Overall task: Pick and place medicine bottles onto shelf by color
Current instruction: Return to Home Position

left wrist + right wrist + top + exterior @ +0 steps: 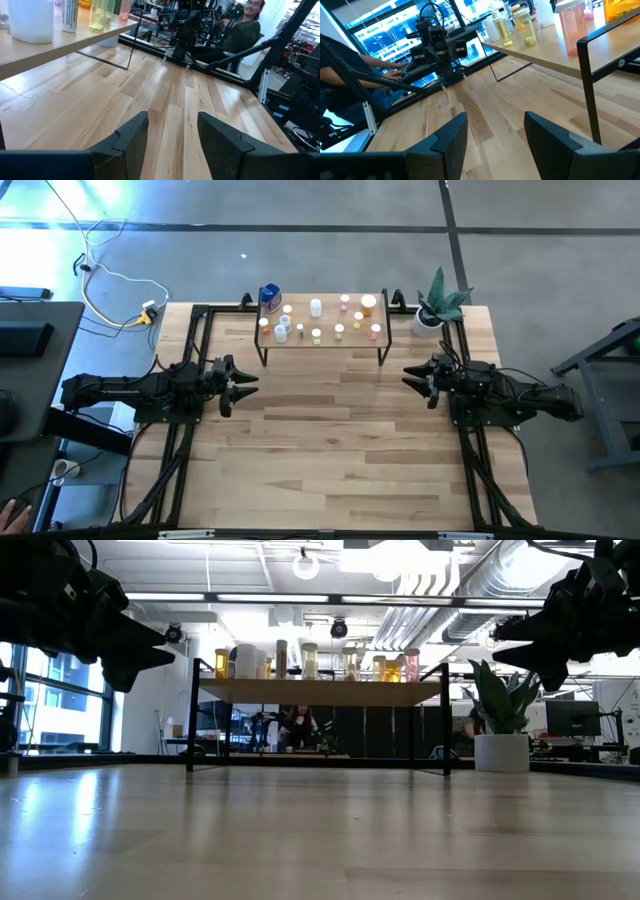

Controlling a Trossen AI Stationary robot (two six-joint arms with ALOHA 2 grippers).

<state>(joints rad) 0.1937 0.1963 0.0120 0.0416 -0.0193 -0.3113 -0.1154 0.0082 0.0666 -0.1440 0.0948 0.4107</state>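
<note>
Now I am seeing cylindrical medicine bottles [316, 307] standing on the light-wood shelf [328, 320]; the left end effector [248, 381] and right end effector [408, 376] are hovering spread apart, empty, above the planked surface [330, 440].

Light-wood shelf [320, 692] w/ blk metal legs [192, 720]

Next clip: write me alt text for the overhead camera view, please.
The medicine bottles stand on the shelf at the far edge of the table, a blue-topped bottle at its left end. The left gripper and right gripper hover open on either side, facing each other; a potted plant sits right of the shelf.
</note>
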